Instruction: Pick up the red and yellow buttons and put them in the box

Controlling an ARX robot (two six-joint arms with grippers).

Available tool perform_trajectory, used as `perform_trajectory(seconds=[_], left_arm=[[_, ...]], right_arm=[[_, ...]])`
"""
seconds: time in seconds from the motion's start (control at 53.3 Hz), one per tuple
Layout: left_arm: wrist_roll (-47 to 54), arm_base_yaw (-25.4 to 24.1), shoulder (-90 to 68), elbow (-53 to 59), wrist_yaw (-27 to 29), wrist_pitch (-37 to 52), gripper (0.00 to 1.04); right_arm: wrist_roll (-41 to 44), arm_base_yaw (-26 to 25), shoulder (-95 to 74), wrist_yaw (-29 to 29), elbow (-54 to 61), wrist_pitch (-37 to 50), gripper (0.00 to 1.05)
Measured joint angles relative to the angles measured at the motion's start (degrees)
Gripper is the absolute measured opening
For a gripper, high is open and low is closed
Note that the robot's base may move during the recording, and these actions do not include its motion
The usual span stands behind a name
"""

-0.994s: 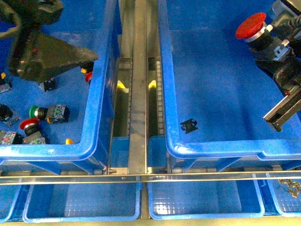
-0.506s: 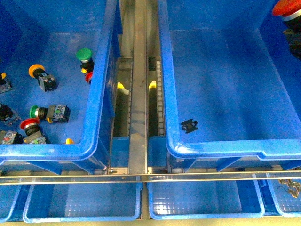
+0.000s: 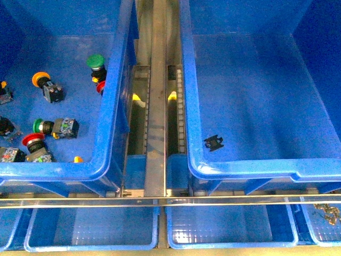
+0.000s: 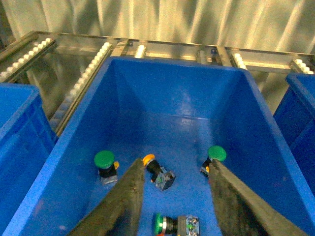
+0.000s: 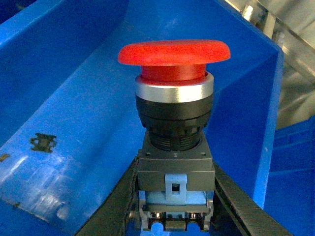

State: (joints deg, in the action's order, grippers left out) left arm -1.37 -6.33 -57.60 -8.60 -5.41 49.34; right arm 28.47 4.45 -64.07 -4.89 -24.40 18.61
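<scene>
Blue-walled, the box (image 5: 74, 113) is overhung by the red button (image 5: 174, 98), which is clamped upright by its body in the right gripper (image 5: 175, 206), apparently for release, while the left gripper (image 4: 176, 169) is spread wide above the yellow button (image 4: 149, 160) lying in the neighbouring bin (image 4: 172, 63).

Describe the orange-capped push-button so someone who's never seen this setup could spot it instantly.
Find the large blue bin on the left of the front view. On its floor, left of the green-capped button by the inner wall, lies the orange-capped push-button. Nearby round caps are green or red; this one alone is orange.
</scene>
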Motion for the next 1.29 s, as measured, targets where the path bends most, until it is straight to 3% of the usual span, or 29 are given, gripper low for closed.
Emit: perform_trajectory(seconds=[0.15, 0.225, 0.319, 0.75, 1.294], left_arm=[[0.33, 1.33, 4.66, 2.82, 0.96, -3.04, 0.14], [0.35, 4.55, 6.58, 4.37, 5.07, -2.64, 0.02], [0.66, 6.03, 7.63, 6.05, 5.2, -1.92, 0.03], [0.72, 6.23, 26.86, 7.41, 5.44, -19.12, 0.03], [0.81, 6.27, 40.15, 7.43, 5.4, -31.71, 0.03]], right_arm=[[-2.47, 0.72, 1.97, -2.21, 0.55, -1.49, 0.27], [-3.54, 0.96, 2.84, -3.3, 1.16, -2.12, 0.27], [-4.46, 1.36, 3.78, -3.93, 1.68, -2.58, 0.27], [-8.24, 2.69, 4.92, -5.05, 2.38, -2.14, 0.27], [-9.55, 1.81, 5.49, -4.74, 3.23, -1.57, 0.27]])
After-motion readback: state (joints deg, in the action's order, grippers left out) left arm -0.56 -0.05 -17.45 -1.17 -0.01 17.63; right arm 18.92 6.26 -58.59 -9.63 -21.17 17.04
